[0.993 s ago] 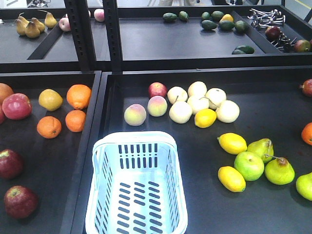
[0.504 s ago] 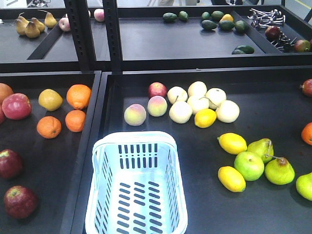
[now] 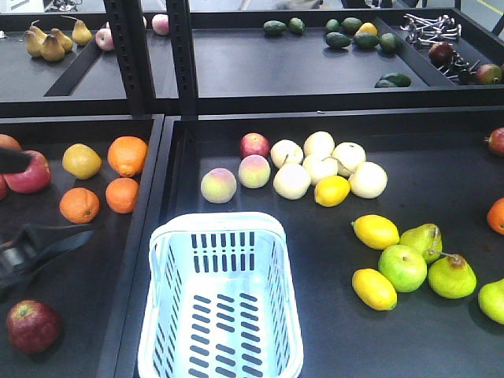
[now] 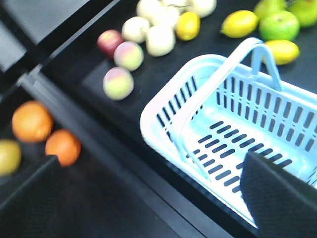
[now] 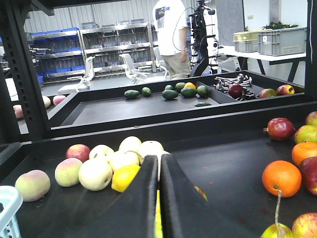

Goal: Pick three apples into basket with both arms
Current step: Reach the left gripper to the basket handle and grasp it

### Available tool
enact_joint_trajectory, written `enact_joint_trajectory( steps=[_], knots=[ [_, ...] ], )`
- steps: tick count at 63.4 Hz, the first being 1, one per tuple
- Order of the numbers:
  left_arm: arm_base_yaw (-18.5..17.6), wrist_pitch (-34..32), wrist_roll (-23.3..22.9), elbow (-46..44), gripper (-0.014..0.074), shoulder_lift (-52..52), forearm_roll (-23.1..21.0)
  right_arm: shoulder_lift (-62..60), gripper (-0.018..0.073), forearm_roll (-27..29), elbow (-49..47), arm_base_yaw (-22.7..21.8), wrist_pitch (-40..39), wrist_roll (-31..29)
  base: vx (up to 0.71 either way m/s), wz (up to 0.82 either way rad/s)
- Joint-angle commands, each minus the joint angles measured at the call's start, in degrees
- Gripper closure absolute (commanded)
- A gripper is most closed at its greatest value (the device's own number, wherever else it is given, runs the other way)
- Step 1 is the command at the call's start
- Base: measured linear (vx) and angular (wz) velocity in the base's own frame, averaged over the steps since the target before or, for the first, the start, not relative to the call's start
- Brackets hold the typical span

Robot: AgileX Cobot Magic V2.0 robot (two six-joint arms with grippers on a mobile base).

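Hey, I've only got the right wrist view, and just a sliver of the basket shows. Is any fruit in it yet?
Observer: No. The front view shows the basket empty.
Operator: Where's my other arm?
Observer: The left pincer is open above the left tray, with one finger near an orange.
Operator: Anything to pick there?
Observer: One dark red apple lies at that tray's near corner, closer to the camera than the pincer.
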Motion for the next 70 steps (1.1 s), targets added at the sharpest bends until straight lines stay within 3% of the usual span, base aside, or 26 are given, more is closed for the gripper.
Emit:
enact_joint_trajectory(
  steps=[1, 22, 32, 46, 70],
  knots=[
    [-3.02, -3.49, 4.41, -4.48, -0.0099, 3.67, -0.96, -0.75, 0.0568, -0.57, 0.83, 0.0, -4.22, -0.05, 0.0, 0.0],
    [-19.69, -4.68, 4.91, -10.12, -0.008, 17.86, 15.65, -0.75, 0.0568, -0.57, 0.83, 0.0, -4.22, -0.05, 0.0, 0.0],
    [-24.36, -5.87, 3.78, -12.32, -0.007, 24.82, 20.82, -0.75, 0.0568, -0.57, 0.83, 0.0, -4.22, -0.05, 0.0, 0.0],
    [-27.56, -6.58, -0.43, -17.42, -0.0063, 34.02, 28.11, -0.75, 0.0568, -0.57, 0.83, 0.0, -4.22, -0.05, 0.0, 0.0],
    [-27.57, -5.13, -6.48, -26.11, -0.0024, 45.44, 35.66, -0.75, 0.0568, -0.57, 0.83, 0.0, -4.22, -0.05, 0.0, 0.0]
  ],
)
